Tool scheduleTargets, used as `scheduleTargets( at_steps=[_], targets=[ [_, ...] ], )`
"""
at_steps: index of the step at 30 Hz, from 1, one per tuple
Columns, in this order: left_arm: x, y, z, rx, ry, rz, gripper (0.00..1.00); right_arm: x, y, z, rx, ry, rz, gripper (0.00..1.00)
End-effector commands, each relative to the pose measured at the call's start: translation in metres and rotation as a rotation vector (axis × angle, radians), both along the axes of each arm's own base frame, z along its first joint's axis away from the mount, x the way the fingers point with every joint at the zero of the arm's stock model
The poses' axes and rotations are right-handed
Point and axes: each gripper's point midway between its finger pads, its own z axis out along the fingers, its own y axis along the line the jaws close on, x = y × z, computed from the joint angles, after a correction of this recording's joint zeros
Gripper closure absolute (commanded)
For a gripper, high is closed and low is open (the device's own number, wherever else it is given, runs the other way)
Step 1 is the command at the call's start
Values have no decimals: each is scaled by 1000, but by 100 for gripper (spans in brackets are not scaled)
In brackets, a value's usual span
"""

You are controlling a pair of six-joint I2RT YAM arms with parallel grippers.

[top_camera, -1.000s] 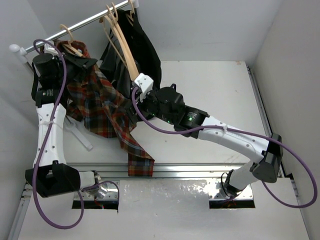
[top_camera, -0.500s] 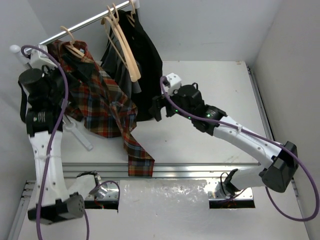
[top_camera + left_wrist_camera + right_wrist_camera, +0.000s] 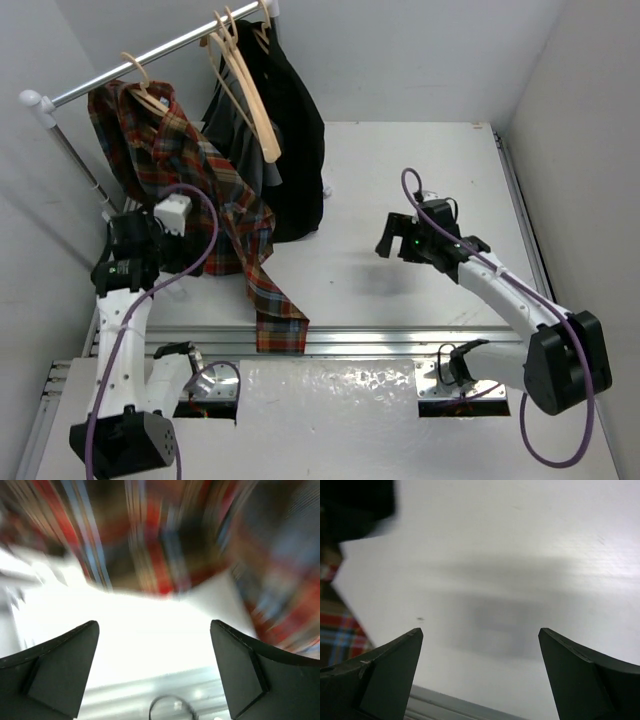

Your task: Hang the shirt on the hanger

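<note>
Shirt (image 3: 190, 190) on hanger (image 3: 140, 85), jaws apart — empty

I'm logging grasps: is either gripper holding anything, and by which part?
Nothing is held. The left gripper and the right gripper are both open and empty.

- Top camera: above and behind my bases, looking down over the whole table (image 3: 420, 170) and rail (image 3: 150, 52).
- Left wrist camera: looks out between my left fingers (image 3: 55, 670) at the shirt (image 3: 165, 540), blurred, probably very near.
- Right wrist camera: faces the table between my right fingers (image 3: 380, 675), plaid just left of them; the top view shares both.
</note>
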Motion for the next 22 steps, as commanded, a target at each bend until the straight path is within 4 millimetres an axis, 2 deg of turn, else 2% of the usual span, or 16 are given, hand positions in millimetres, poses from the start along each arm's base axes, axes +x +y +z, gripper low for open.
scheduleTargets(
  at_steps=[1, 4, 7, 11, 14, 22],
  targets=[
    [-11, 24, -38, 141, 89, 26, 9, 3, -25, -5, 40, 25, -153, 1],
    [-9, 57, -60, 277, 107, 136, 9, 7, -50, -13, -67, 9, -239, 1],
    [-10, 68, -79, 323, 130, 164, 9, 5, -60, -18, -114, 27, -282, 1],
    [-11, 64, -86, 297, 142, 164, 9, -3, -70, -29, -179, 87, -295, 1],
    [-12, 63, -89, 283, 151, 167, 9, -6, -70, -38, -184, 92, -284, 1],
    [-17, 64, -93, 287, 170, 183, 9, 1, -70, -40, -183, 49, -273, 1]
  ],
)
